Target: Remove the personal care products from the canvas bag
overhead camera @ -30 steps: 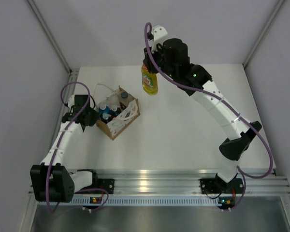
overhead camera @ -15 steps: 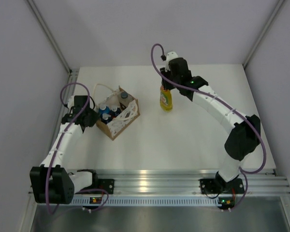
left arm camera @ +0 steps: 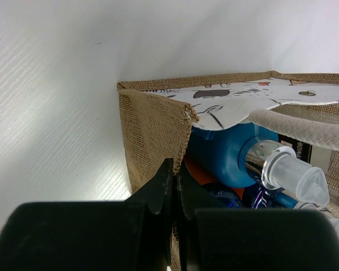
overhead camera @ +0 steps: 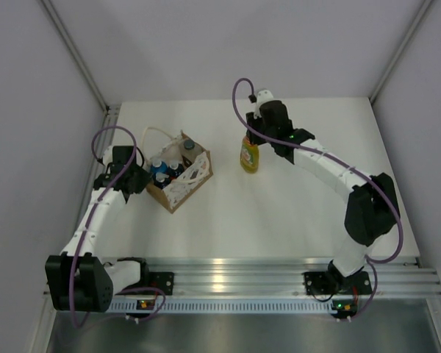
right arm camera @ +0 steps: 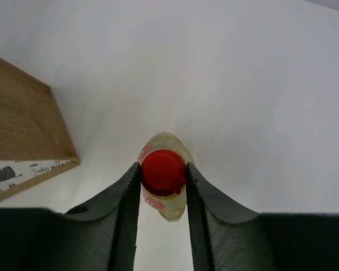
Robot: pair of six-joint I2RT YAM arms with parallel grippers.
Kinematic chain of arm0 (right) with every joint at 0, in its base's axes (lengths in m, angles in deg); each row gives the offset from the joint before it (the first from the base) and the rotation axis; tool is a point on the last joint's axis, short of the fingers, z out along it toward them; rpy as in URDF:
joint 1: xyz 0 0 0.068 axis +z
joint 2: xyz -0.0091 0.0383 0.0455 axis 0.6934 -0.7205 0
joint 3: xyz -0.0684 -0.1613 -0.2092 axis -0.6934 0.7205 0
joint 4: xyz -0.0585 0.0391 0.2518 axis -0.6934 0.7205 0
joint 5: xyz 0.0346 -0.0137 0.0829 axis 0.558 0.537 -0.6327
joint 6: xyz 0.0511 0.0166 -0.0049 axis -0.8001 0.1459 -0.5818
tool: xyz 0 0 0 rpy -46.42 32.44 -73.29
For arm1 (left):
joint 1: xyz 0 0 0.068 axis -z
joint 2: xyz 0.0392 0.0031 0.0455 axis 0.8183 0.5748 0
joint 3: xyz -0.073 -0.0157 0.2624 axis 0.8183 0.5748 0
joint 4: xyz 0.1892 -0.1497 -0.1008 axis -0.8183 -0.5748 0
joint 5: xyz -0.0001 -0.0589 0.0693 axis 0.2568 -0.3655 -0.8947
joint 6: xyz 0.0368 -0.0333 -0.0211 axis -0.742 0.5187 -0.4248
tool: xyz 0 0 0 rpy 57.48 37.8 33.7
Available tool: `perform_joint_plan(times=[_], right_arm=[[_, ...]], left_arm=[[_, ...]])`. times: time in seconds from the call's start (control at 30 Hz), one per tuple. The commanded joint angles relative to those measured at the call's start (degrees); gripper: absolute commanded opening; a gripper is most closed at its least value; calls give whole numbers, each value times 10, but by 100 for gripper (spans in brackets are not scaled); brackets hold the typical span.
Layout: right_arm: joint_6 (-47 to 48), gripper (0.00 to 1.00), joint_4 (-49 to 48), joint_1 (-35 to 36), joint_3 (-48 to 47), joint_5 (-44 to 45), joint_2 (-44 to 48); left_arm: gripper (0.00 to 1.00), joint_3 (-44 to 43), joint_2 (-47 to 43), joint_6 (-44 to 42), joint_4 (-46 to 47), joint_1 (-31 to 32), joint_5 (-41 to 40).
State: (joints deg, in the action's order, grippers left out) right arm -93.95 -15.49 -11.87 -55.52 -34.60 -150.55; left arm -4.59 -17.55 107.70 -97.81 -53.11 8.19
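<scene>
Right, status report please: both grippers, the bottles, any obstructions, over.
Left gripper shut on canvas bag wall. Right gripper shut on yellow bottle, upright outside bag. Other bottles inside bag. Path clear.

Inside the canvas bag (left arm camera: 152, 124), my left wrist view shows a dark label (left arm camera: 294, 148) just under the white cord handle (left arm camera: 305, 129); its pale capitals look like "BON", the rest unclear. On the bag's white printed panel (right arm camera: 28, 169) a line of small dark lettering is too blurred to read, as is the yellow bottle (overhead camera: 249, 158) label beside the bag
</scene>
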Motion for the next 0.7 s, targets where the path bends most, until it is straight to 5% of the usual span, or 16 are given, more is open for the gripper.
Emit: perform_joint_plan(times=[0.0, 0.03, 0.1, 0.13, 0.4, 0.57, 0.67], right_arm=[[-7, 13, -107, -9, -4, -19, 52], [-7, 43, -107, -9, -2, -20, 58], [-7, 62, -107, -9, 3, -23, 64], [-7, 82, -107, -8, 3, -22, 69], [39, 84, -17, 52, -91, -35, 74], [58, 78, 54, 109, -171, -209, 29], [95, 74, 104, 161, -231, -222, -14]], left_arm=[[0, 13, -11, -11, -11, -3, 7], [0, 13, -12, -12, -11, -3, 7], [0, 14, -11, -14, -11, -3, 8], [0, 14, -12, -13, -13, -3, 7], [0, 5, -14, -22, -21, -3, -1], [0, -7, -12, -33, -30, -3, -10], [0, -8, -13, -39, -33, -3, -16]])
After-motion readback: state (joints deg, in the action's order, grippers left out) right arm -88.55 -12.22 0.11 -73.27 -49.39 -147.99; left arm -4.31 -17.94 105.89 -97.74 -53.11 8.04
